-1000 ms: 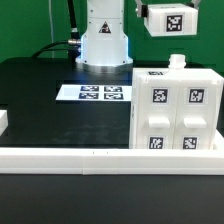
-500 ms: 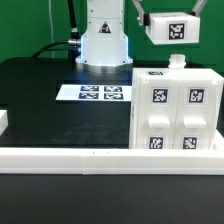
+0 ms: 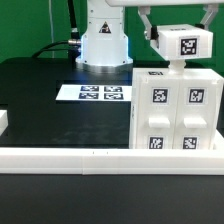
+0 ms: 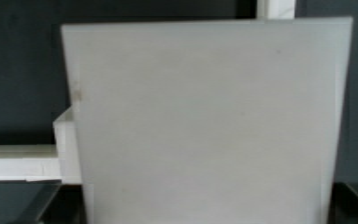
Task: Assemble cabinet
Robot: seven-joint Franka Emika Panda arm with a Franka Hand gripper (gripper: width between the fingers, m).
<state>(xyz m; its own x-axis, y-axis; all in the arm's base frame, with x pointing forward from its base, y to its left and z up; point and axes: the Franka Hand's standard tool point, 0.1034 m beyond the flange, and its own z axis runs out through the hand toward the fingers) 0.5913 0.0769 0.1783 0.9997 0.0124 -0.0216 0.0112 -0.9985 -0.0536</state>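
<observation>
Black tabletop [image 3: 40, 110] below us, and we judge this the placing step: the gripper [image 3: 178, 28] is closed on a small white tagged block [image 3: 186, 46], which hangs just above the cabinet [image 3: 175, 115] standing at the exterior view's right. Next, we reckon, comes a straight, square descent onto the cabinet's top, lined up with its little peg [image 3: 178, 64].

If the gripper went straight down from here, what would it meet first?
The gripper holds a white tagged block; going down, that block would likely meet the small peg on top of the cabinet first, though depth is unclear from this view.
</observation>
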